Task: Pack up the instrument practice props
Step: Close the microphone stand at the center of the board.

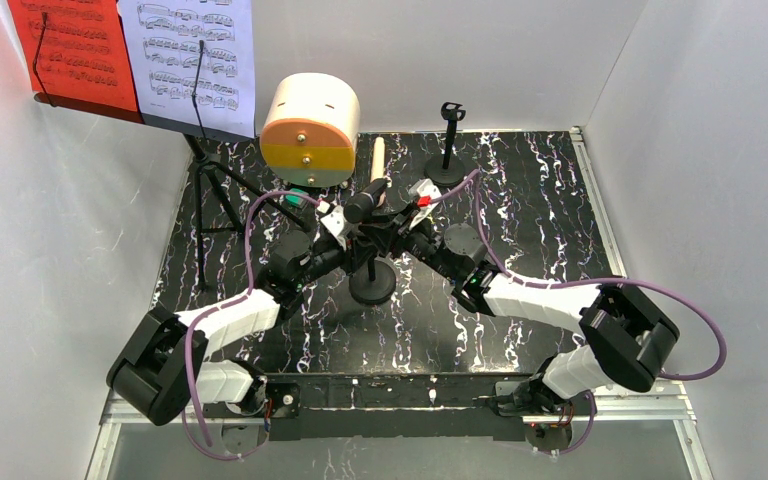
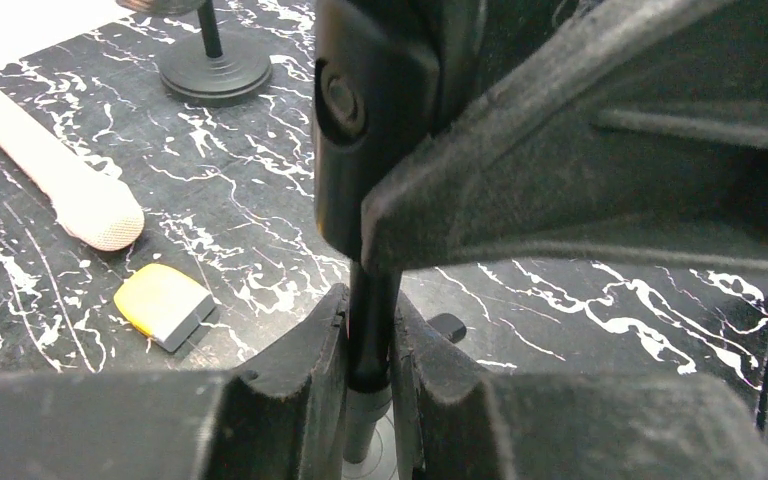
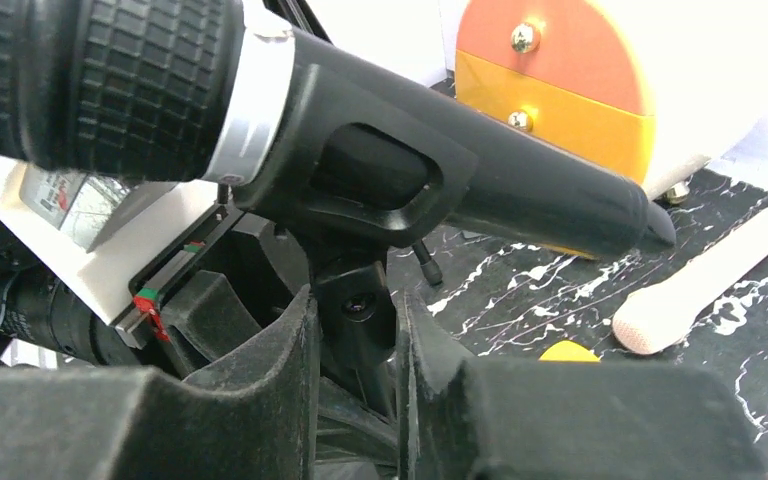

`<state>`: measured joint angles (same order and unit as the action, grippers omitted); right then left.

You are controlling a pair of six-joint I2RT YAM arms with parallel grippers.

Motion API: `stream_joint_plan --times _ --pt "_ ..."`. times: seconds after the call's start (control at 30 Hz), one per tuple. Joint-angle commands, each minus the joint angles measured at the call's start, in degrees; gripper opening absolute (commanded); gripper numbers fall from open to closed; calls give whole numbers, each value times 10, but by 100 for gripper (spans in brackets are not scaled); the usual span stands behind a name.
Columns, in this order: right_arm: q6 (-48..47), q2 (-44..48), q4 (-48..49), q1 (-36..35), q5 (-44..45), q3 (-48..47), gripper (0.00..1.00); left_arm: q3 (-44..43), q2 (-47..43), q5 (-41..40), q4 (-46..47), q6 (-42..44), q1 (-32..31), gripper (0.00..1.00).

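— Left gripper [image 2: 370,345], what is it doing?
— Pinching the thin black stem of the mic holder [image 2: 370,310], a finger pressed to each side. The holder's round base is almost wholly cut off at the bottom of that wrist view.
— And the right gripper [image 3: 355,340]?
— Closed on the same holder's clip, right under the black microphone [image 3: 380,150] lying tilted in it. The mic's grille runs out of frame at the left.
— Farther out?
— The cream microphone [image 1: 378,157] lies flat on the surface [image 1: 530,230], near a round cream, orange and yellow case [image 1: 310,125]. A second holder [image 1: 447,176] stands upright at the back. The music rack [image 1: 185,125] is back left with a red page [image 1: 70,50] and a white page [image 1: 195,55], tops cropped.
— Anything readable?
— Only printed staves. A small label [image 3: 60,200] beside the right gripper is too blurred to read. I cannot tell what the yellow block [image 2: 163,303] is.
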<state>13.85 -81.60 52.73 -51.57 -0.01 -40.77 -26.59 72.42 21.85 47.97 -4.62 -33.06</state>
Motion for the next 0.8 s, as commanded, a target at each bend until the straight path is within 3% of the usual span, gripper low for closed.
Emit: stream_joint_plan --times 0.0,0.07,0.3,0.57,0.63,0.77 --pt "-1 -3 45 10 -39 -17 15 20 -15 -15 -20 -6 -2 0" --pt "-11 -2 45 11 -49 -9 2 24 -23 -27 -20 -4 -2 1" --pt "-56 4 34 11 -77 5 1 37 -51 -47 -20 4 -2 43" --pt "-100 3 31 11 -79 31 1 46 -81 -66 -22 6 -2 75" --pt "-106 3 30 11 -75 39 1 48 -89 -72 -23 6 -2 97" --pt "-123 4 22 11 -63 53 1 54 -108 -79 -23 9 -2 99"
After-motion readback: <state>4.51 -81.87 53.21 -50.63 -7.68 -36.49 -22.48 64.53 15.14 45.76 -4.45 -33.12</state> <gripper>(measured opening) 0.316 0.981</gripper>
